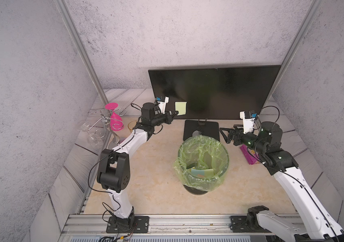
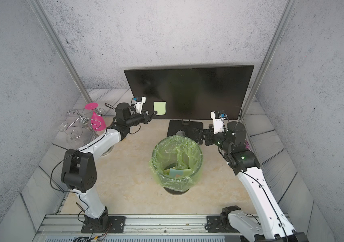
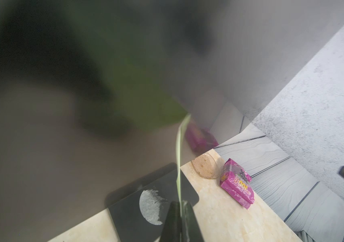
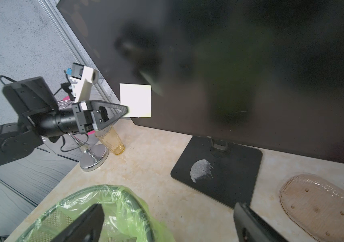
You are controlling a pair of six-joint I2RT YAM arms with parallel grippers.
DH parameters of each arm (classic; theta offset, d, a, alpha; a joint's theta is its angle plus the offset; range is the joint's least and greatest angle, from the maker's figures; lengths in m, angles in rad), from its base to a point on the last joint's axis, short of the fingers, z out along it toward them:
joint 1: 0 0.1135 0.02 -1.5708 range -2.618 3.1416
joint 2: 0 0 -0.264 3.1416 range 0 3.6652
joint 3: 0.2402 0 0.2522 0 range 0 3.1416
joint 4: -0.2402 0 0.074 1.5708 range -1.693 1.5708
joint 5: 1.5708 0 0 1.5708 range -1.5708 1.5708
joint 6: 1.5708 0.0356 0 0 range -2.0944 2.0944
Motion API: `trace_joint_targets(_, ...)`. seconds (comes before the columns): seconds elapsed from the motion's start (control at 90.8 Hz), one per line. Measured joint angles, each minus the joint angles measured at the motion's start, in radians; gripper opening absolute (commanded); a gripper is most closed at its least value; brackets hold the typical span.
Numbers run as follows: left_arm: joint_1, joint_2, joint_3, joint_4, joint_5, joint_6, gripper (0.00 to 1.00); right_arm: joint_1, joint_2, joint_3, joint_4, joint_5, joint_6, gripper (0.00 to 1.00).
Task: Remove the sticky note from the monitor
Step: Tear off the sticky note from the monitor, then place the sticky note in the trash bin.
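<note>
The left hand (image 1: pixel 176 113) is closed, its two black fingertips (image 3: pixel 171 218) pinched on the lower corner of a pale yellow-green square paper sticky note (image 1: pixel 181 108). In the left wrist view the note appears edge-on as a thin strip rising from between the shut fingertips and bowing slightly. The rest of the note hangs in the air in front of the large wide flat black monitor (image 1: pixel 219 90), low before the screen at the end nearest the left arm, as both top views show. The right wrist view shows the same grip from the side: the left hand (image 4: pixel 127 110) meets the note's (image 4: pixel 136 99) lower corner while its upper edge is free of the glass. The task looks about half done: the note is caught, but it seems not yet peeled off, so pulling it clear of the screen is left. Farther out, the right hand (image 1: pixel 223 135) hangs open and empty above the beige stone-patterned counter (image 1: pixel 146 178), near the monitor's flat base and well apart from the note. Between the two arms, in front of the monitor, stands a round waste bin lined with a translucent green plastic bag (image 1: pixel 226 165), with a few coloured paper squares lying inside.
</note>
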Motion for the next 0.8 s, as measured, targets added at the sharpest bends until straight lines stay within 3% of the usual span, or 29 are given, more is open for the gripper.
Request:
trace_joint_targets(0.242,-0.057,-0.247,-0.063,-0.131,-0.028,0.037,0.00,0.000,0.000,0.000,0.006,-0.017,0.014,0.99)
trace_joint_targets(0.595,-0.345,-0.525,-0.113,-0.467,-0.069,0.197,0.00,0.000,-0.023,0.000,0.000,-0.014,0.017,0.99)
trace_joint_targets(0.749,-0.408,-0.547,-0.166,-0.593,-0.082,0.242,0.13,0.000,-0.046,0.000,-0.010,-0.009,0.014,0.99)
trace_joint_targets(0.804,-0.417,-0.545,-0.175,-0.629,-0.085,0.245,0.24,0.000,-0.049,0.000,-0.011,-0.009,0.014,0.99)
